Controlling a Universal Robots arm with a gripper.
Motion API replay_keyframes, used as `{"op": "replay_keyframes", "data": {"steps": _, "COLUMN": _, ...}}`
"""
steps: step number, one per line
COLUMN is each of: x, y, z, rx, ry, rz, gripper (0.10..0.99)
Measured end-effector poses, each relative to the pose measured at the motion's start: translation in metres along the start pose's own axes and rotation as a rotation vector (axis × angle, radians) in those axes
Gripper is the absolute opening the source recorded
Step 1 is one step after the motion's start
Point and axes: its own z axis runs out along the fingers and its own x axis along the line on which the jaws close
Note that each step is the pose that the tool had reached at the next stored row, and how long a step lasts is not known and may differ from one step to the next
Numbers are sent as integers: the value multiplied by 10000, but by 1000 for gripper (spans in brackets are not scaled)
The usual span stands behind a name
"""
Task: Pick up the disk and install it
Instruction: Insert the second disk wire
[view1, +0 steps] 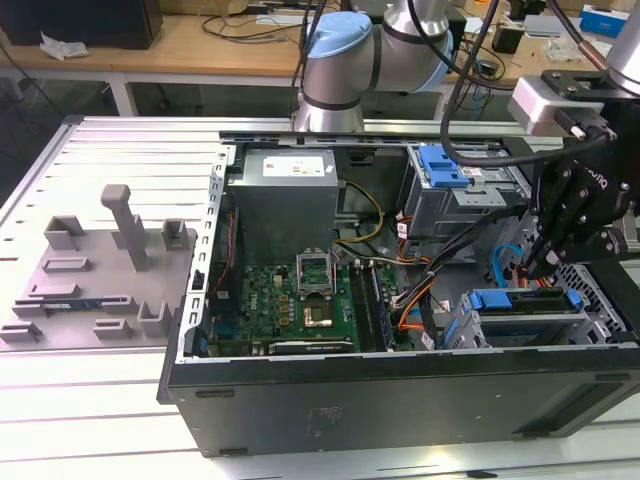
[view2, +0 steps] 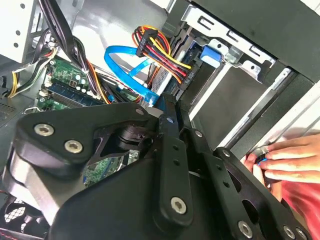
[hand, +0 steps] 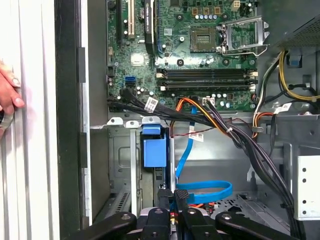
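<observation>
**A:** Where is the flat silver hard drive with the bright blue plastic frame (view1: 505, 300), the disk?

**B:** It lies in the lower drive cage of the open black computer case (view1: 400, 405), at the exterior view's right, near the front wall. In the first wrist view its blue frame (hand: 152, 147) stands in the slot of the cage, below the green motherboard (hand: 200, 60).

**A:** And the black robot gripper (view1: 535, 268)?

**B:** It hangs inside the case, just above the disk and a little behind it. In both wrist views its tip (hand: 175, 197) (view2: 167, 110) is just beside the end of a thin light-blue flat cable (hand: 205, 190). It is clenched; whether it is grasping something thin, I cannot tell.

**A:** Does it touch the disk?

**B:** I cannot tell; it is close to it.

**A:** Something else?

**B:** A person's hand (view2: 285, 160) is beside the case. The big grey power supply box (view1: 285, 200) sits at the back of the case, well apart from the gripper.
</observation>
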Motion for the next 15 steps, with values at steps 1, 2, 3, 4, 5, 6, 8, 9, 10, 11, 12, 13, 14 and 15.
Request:
{"op": "replay_keyframes", "data": {"steps": 1, "x": 16, "y": 0, "z": 4, "rx": 1, "ry": -79, "rz": -16, "gripper": 161}}
{"op": "replay_keyframes", "data": {"steps": 2, "x": 37, "y": -1, "z": 9, "rx": 2, "ry": -179, "rz": -37, "gripper": 161}}
{"op": "replay_keyframes", "data": {"steps": 3, "x": 56, "y": -2, "z": 13, "rx": 2, "ry": -267, "rz": -55, "gripper": 161}}
{"op": "replay_keyframes", "data": {"steps": 4, "x": 66, "y": -2, "z": 15, "rx": 2, "ry": -315, "rz": -66, "gripper": 161}}
{"op": "replay_keyframes", "data": {"steps": 5, "x": 77, "y": -2, "z": 19, "rx": 1, "ry": -369, "rz": -82, "gripper": 161}}
{"op": "replay_keyframes", "data": {"steps": 6, "x": 80, "y": -2, "z": 23, "rx": 1, "ry": -385, "rz": -95, "gripper": 161}}
{"op": "replay_keyframes", "data": {"steps": 8, "x": 87, "y": -3, "z": 45, "rx": 1, "ry": -386, "rz": -136, "gripper": 161}}
{"op": "replay_keyframes", "data": {"steps": 9, "x": 92, "y": -4, "z": 50, "rx": 1, "ry": -385, "rz": -149, "gripper": 161}}
{"op": "replay_keyframes", "data": {"steps": 10, "x": 96, "y": -5, "z": 55, "rx": 1, "ry": -391, "rz": -160, "gripper": 161}}
{"op": "replay_keyframes", "data": {"steps": 11, "x": 108, "y": -7, "z": 61, "rx": 0, "ry": -417, "rz": -181, "gripper": 161}}
{"op": "replay_keyframes", "data": {"steps": 12, "x": 116, "y": -8, "z": 62, "rx": -1, "ry": -441, "rz": -190, "gripper": 161}}
{"op": "replay_keyframes", "data": {"steps": 13, "x": 125, "y": -9, "z": 63, "rx": -2, "ry": -479, "rz": -197, "gripper": 161}}
{"op": "replay_keyframes", "data": {"steps": 14, "x": 137, "y": -10, "z": 66, "rx": -3, "ry": -540, "rz": -207, "gripper": 161}}
{"op": "replay_keyframes", "data": {"steps": 15, "x": 146, "y": -10, "z": 68, "rx": -3, "ry": -581, "rz": -211, "gripper": 161}}
